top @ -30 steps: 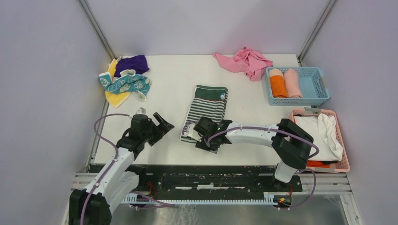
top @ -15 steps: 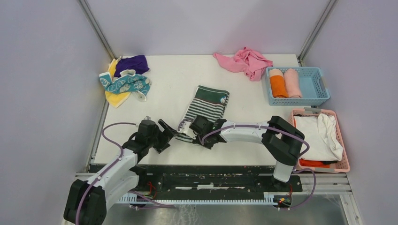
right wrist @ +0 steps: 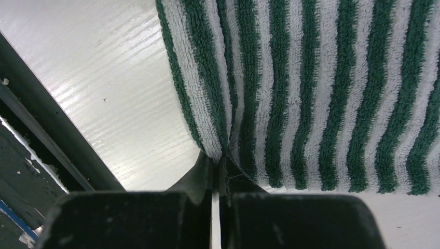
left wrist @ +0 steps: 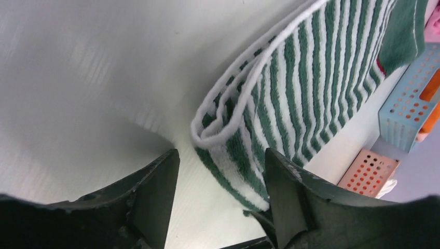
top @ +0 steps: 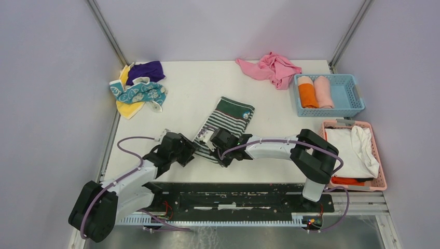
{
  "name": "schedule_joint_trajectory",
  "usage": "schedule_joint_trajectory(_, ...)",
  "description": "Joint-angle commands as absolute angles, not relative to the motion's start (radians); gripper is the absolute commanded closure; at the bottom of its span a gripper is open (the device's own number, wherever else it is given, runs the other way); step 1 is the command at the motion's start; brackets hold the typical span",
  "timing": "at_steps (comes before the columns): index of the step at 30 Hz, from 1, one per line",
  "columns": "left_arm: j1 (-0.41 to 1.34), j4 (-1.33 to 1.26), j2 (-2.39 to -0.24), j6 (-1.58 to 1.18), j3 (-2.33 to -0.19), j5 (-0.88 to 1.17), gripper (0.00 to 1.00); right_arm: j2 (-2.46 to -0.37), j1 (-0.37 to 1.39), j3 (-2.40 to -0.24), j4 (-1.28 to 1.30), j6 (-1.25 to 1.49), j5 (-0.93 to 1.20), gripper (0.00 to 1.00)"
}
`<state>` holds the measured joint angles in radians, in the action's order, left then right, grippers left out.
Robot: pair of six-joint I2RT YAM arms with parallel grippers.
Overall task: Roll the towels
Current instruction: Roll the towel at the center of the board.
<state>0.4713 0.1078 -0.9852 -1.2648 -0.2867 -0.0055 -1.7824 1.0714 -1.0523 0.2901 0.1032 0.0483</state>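
Green-and-white striped towel (top: 228,116) lies at the near centre of the table (top: 187,83). Right gripper (right wrist: 217,163) is clenched on its near hem; left gripper (left wrist: 222,158), jaws parted, straddles the near-left folded corner. Both pinches should sit level along the hem, so the roll starts straight and tight.

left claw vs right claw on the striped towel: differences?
Left claw is open, straddling a folded corner of the striped towel; right claw is shut, pinching its edge. Left claw sits at the towel's left, right claw further right. Both are at its near end.
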Motion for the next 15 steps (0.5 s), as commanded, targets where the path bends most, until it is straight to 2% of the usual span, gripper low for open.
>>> schedule_joint_trajectory(1,0.473,0.085,-1.042,-1.304,-0.330,-0.123,0.36,-1.737,1.075,-1.010,0.216,0.164,0.100,0.99)
schedule_joint_trajectory(3,0.473,0.095,-1.062,-1.287,-0.360,-0.148,0.46,-1.738,1.075,-1.008,0.219,0.170,0.121,0.99)
schedule_joint_trajectory(7,0.470,0.146,-1.102,-1.258,-0.403,-0.206,0.56,-1.728,1.071,-0.994,0.206,0.178,0.161,0.99)
schedule_joint_trajectory(12,0.454,0.189,-1.132,-1.218,-0.432,-0.222,0.76,-1.728,1.017,-0.987,0.177,0.222,0.302,1.00)
schedule_joint_trajectory(14,0.439,0.209,-1.135,-1.192,-0.443,-0.222,0.77,-1.736,0.976,-0.984,0.159,0.260,0.380,1.00)
schedule_joint_trajectory(15,0.430,0.218,-1.134,-1.179,-0.449,-0.217,0.73,-1.744,0.957,-0.992,0.159,0.283,0.430,1.00)
